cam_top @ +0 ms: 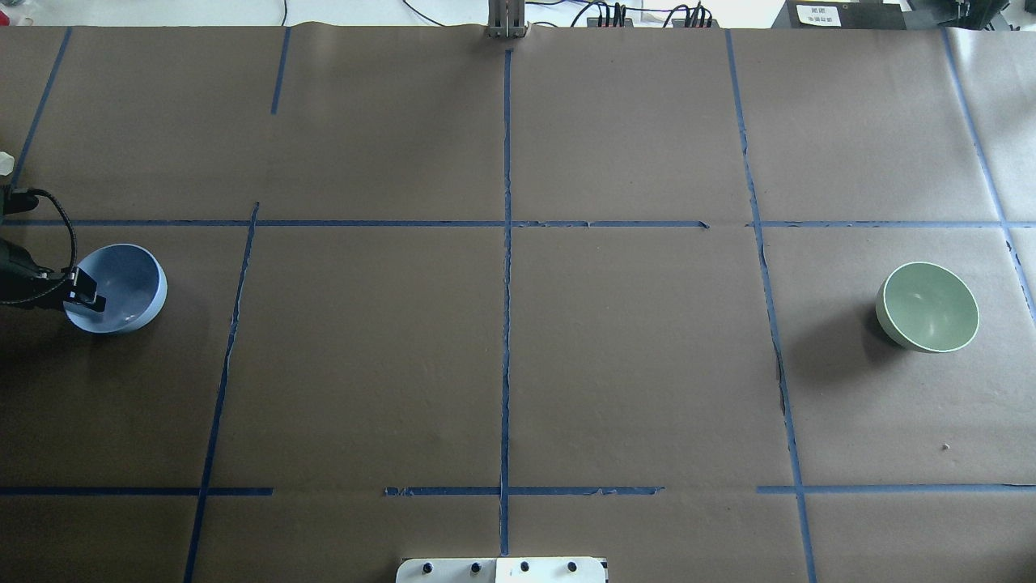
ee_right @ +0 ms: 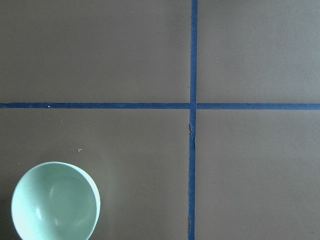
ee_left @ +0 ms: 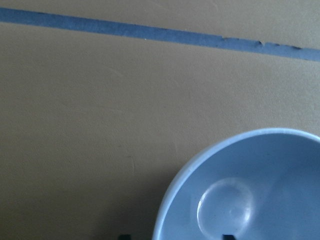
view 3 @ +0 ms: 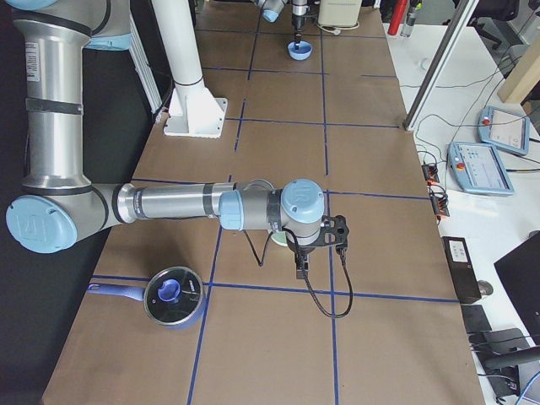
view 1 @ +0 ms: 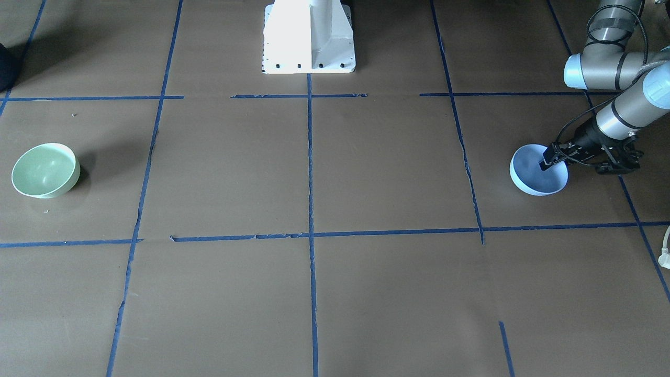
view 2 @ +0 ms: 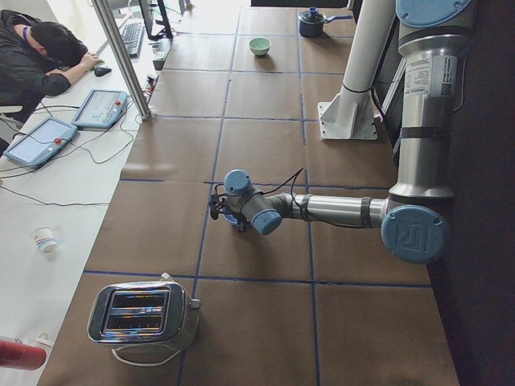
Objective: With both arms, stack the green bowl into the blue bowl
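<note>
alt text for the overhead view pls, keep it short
The left gripper comes in from the left edge and sits at the rim of the blue bowl. The green bowl stands alone at far right, with no arm near it. Blue tape grids the brown table.

The pale green bowl (cam_top: 927, 307) and pale blue bowl (cam_top: 121, 285) rest mouth-up, well apart.
</note>
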{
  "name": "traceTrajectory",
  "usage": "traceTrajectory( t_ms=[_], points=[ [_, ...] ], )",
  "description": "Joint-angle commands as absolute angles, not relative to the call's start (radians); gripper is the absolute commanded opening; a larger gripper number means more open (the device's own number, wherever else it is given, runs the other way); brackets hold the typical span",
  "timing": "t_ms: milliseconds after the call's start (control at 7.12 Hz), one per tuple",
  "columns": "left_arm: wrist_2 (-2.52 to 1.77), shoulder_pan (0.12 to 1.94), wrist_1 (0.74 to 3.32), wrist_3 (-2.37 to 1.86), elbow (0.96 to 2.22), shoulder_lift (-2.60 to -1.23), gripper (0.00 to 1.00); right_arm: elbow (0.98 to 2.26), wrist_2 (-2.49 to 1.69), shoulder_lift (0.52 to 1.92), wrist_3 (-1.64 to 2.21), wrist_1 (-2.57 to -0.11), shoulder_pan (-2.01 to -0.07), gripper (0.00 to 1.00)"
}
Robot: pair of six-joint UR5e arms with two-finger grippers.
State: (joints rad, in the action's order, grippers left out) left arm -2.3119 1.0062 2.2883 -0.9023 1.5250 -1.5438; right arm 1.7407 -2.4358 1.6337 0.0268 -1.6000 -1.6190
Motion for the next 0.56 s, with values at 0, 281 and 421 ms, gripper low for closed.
traceTrajectory(
  t_ms=[0, 281, 421],
  points=[
    [-2.417, 1.038, 2.284, -0.902, 1.546, -1.542, 0.00, 1.738, -2.436, 1.617, 0.113, -1.600, -1.615, 1.00],
    [-2.517, 1.120, 2.135, -0.917, 1.630, -1.574, 0.00, 1.740, -2.439, 1.617, 0.112, -1.600, -1.615, 1.00],
    [-2.502, 1.117, 2.029, -1.022, 1.681, -1.670, 0.00, 1.736, -2.436, 1.624, 0.098, -1.597, -1.612, 1.00]
  ],
)
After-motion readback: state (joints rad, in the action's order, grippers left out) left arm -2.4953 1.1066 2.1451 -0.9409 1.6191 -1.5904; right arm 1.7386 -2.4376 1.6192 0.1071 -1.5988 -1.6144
